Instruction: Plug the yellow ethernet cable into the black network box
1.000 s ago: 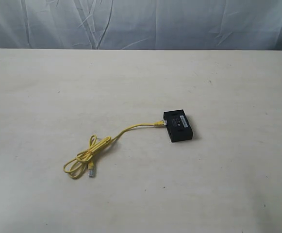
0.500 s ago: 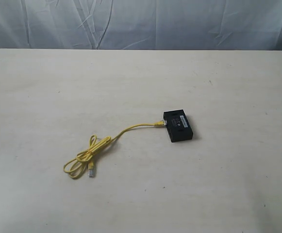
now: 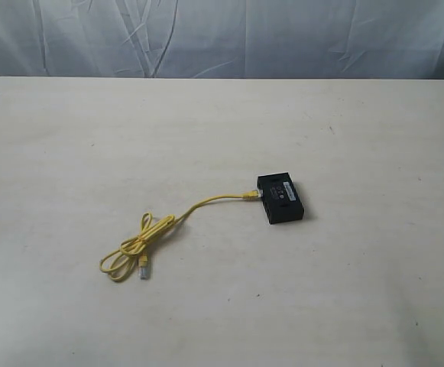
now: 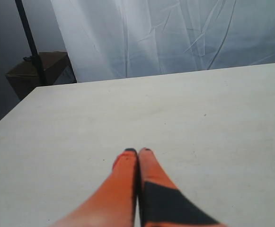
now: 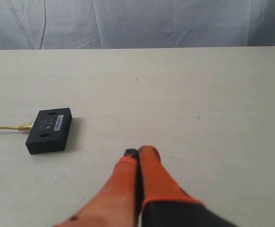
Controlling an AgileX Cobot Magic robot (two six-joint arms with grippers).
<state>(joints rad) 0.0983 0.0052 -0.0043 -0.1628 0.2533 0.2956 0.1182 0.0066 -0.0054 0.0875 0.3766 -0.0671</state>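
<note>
The black network box (image 3: 281, 199) lies flat on the table right of centre, white label up. One end of the yellow ethernet cable (image 3: 199, 205) meets the box's left side; the rest runs left into a loose coil, and its free clear plug (image 3: 144, 269) rests on the table. The right wrist view shows the same black network box (image 5: 49, 130) with the yellow ethernet cable (image 5: 4, 127) at its side, well away from my right gripper (image 5: 138, 151), which is shut and holds nothing. My left gripper (image 4: 137, 151) is shut over bare table. Neither gripper appears in the exterior view.
The pale table (image 3: 359, 130) ends at a far edge with a grey-white curtain (image 3: 222, 38) behind it. In the left wrist view a dark pole (image 4: 31, 42) and a brown box (image 4: 38, 71) stand beyond the table corner.
</note>
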